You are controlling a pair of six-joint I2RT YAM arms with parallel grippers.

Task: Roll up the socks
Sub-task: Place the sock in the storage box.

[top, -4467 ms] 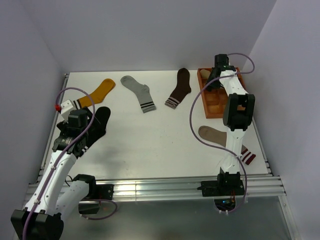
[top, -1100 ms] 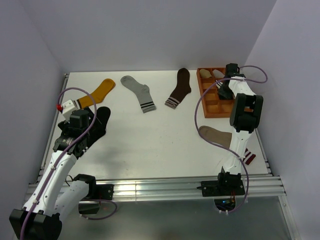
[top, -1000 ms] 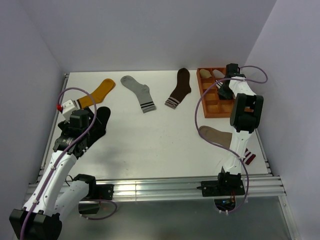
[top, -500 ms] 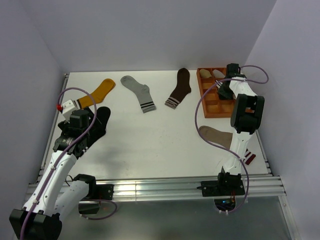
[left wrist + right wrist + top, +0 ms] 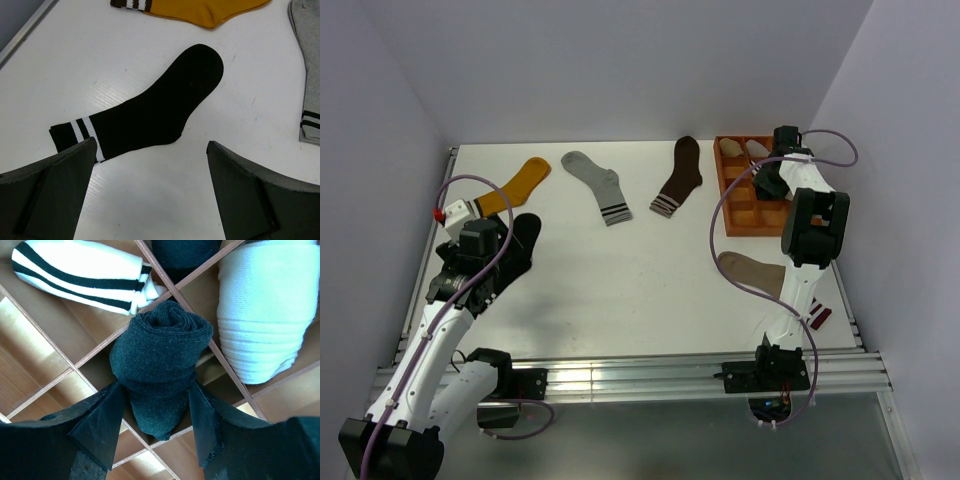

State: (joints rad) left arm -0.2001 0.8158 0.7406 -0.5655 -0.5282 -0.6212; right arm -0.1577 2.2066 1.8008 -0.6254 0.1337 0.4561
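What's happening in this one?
The right gripper is opening and letting go of a rolled charcoal sock in a cell of the wooden tray, next to other rolled socks. The left gripper hangs open above a black sock with white stripes, which lies flat and unrolled. A taupe sock also lies flat near the right arm's base.

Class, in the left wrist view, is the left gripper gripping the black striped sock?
No: the left gripper is open above the black striped sock, which lies flat on the table.
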